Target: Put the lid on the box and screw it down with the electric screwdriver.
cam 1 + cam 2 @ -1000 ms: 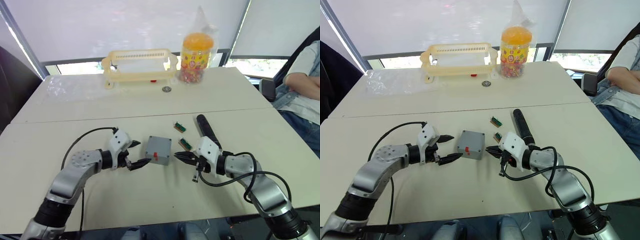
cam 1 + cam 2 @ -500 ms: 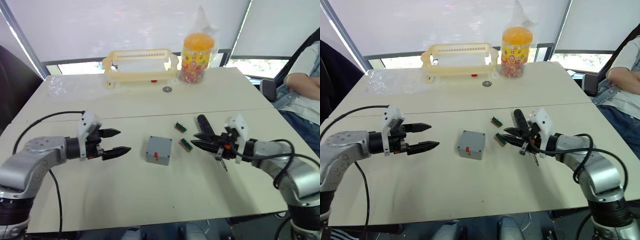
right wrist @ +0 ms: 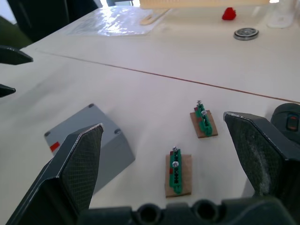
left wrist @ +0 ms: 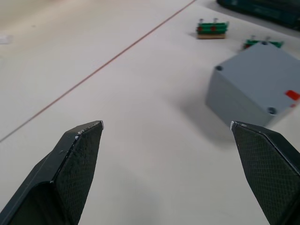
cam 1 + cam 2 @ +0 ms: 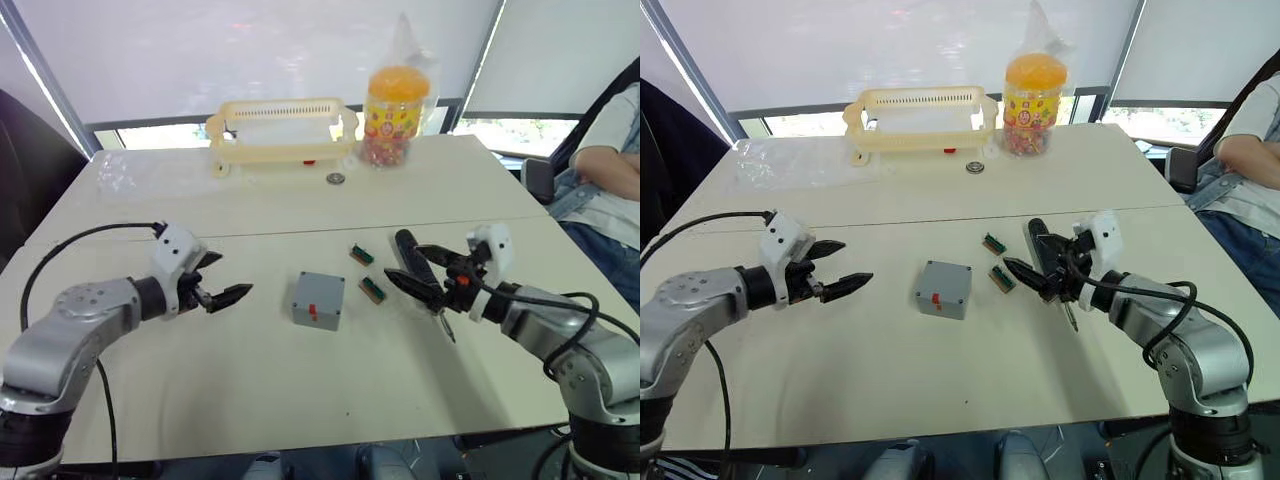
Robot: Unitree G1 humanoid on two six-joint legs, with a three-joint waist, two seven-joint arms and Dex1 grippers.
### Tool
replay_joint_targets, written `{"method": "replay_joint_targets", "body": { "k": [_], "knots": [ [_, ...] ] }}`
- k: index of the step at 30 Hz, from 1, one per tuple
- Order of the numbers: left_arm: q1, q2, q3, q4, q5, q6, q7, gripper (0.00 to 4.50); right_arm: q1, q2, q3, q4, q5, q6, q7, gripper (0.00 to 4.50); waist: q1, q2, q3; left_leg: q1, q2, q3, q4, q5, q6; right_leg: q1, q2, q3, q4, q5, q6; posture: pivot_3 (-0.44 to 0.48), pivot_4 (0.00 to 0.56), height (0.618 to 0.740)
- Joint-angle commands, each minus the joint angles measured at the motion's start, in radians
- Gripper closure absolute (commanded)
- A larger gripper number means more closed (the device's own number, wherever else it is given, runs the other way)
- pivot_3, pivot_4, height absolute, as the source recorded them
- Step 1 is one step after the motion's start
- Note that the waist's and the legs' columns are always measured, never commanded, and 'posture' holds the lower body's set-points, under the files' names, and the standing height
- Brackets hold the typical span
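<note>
left eye view: the box (image 5: 318, 300) sits closed at the table's (image 5: 250, 370) middle, lid (image 5: 320, 291) on top, a red mark on its side. two green screw holders (image 5: 366, 272) lie just beside it, then the electric screwdriver (image 5: 415, 266). the right gripper (image 5: 412, 270) hovers over that tool, fingers spread. the left gripper (image 5: 222, 283), also spread, hangs well apart.

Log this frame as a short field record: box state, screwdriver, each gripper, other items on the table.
box: grey box, closed with lid on, mid-table between both grippers, untouched
electric screwdriver: black, lying on table by right gripper
left gripper: open, empty, apart from box
right gripper: open, empty, above screwdriver
small parts: two green holders beside box
far edge: cream basket, candy jar, metal disc
person: seated at right
</note>
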Motion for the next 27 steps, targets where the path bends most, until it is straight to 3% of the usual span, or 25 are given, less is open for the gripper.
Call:
{"method": "replay_joint_targets", "body": {
  "k": [1,3,7,15,27],
  "knots": [
    [0.003,0.018,0.013,-0.004,-0.067,-0.007,-0.101,0.00,0.019,-0.010,-0.014,-0.068,0.044,0.003,0.004,0.03,-0.001,0.000,0.000,0.000,0.000,0.000,0.000,0.000,0.000,0.000,0.000,0.000,0.000,0.000,0.000,0.000,0.150,0.740],
    [0.059,0.044,0.044,-0.027,-0.146,0.000,-0.213,0.00,0.054,-0.035,0.060,-0.055,-0.043,-0.060,0.011,0.03,-0.004,0.000,0.000,0.000,0.000,0.000,0.000,-0.001,0.001,0.000,0.000,0.000,-0.001,0.000,0.000,0.000,0.150,0.740],
    [0.140,0.077,0.090,-0.109,-0.231,0.021,-0.272,0.00,0.089,-0.063,0.171,0.011,-0.185,-0.199,0.028,0.03,-0.007,0.000,0.000,0.000,0.001,0.002,0.000,-0.001,0.002,-0.001,0.000,0.001,-0.001,-0.002,-0.003,0.000,0.150,0.740],
    [0.185,0.089,0.135,-0.192,-0.328,0.073,-0.226,0.00,0.090,0.016,0.253,0.141,-0.280,-0.362,0.038,0.03,-0.003,0.000,0.000,0.000,0.001,0.002,0.000,-0.001,0.002,0.000,0.000,0.001,-0.001,-0.001,-0.002,0.000,0.150,0.740],
    [0.150,0.068,0.077,-0.149,-0.292,0.027,-0.176,0.00,-0.014,0.139,0.284,0.386,-0.353,-0.499,0.047,0.03,-0.003,0.000,0.000,0.001,0.000,0.002,0.000,-0.001,0.002,0.000,0.000,0.001,0.000,-0.001,-0.002,0.000,0.150,0.740]
  ]
}}
